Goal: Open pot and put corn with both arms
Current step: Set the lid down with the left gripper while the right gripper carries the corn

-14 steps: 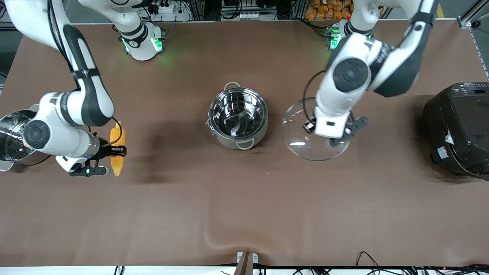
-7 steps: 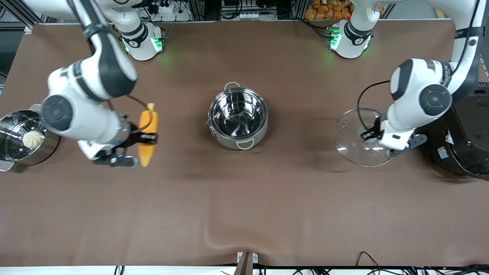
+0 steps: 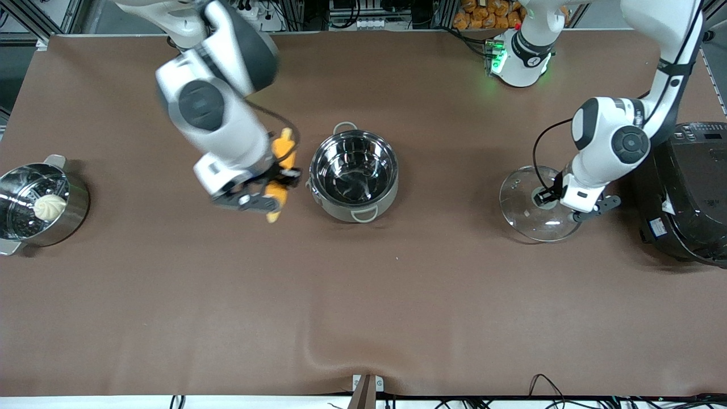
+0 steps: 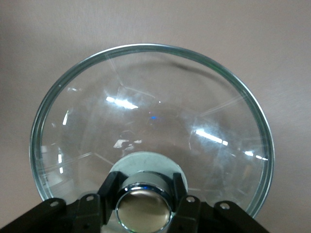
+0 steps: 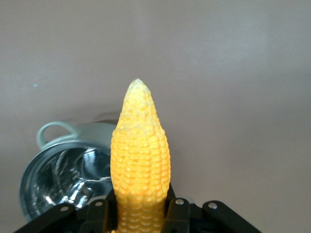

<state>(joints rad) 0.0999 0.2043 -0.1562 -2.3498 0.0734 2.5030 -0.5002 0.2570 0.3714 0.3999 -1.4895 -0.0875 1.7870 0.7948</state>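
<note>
The steel pot stands open and empty at the table's middle; it also shows in the right wrist view. My right gripper is shut on the orange-yellow corn, held in the air just beside the pot on the right arm's side; the cob fills the right wrist view. My left gripper is shut on the knob of the glass lid, which sits low at the table near the left arm's end, beside the black cooker. The lid fills the left wrist view.
A big black cooker stands at the left arm's end of the table. A steel steamer basket with a white bun sits at the right arm's end.
My right gripper has carried the corn from near the steamer basket across to beside the pot. My left gripper has lowered the lid toward the table beside the cooker.
</note>
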